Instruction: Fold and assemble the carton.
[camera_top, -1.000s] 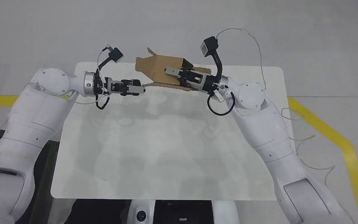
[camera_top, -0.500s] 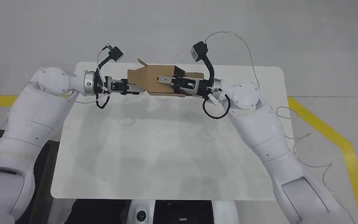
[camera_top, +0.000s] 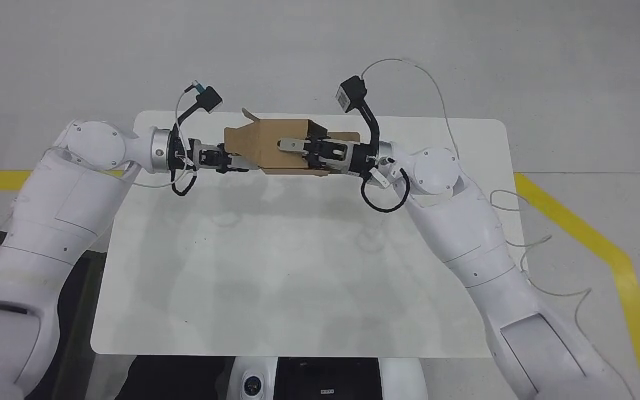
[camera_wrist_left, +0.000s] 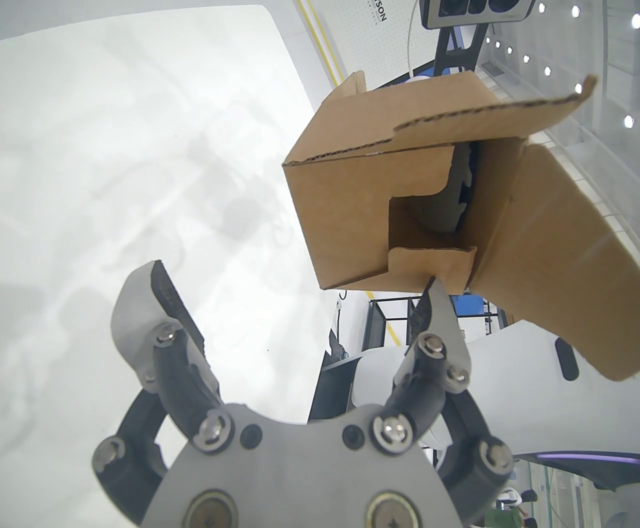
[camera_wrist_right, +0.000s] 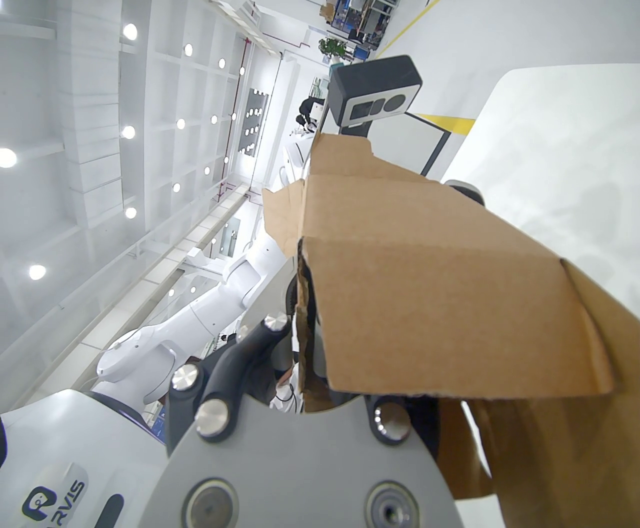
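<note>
Closest in is the white table (camera_top: 300, 290), and over its far edge the brown carton (camera_top: 262, 143) hangs in the air between both arms, half opened with its flaps sticking out. The right gripper (camera_top: 298, 150) is clamped onto one carton wall. The left gripper (camera_wrist_left: 297, 275) is spread wide just beside it, one fingertip right at a flap's edge.

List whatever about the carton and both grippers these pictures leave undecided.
- Right wrist view: a wall of the carton covers the fingertips of the right gripper, so the exact pinch spot is hidden.
- Left wrist view: the carton's inside is dark, so its far-end flaps are unreadable.
- Left wrist view: one fingertip of the open left gripper lines up with the carton's lower flap edge. Real contact is uncertain, and too small to judge in the top view.
</note>
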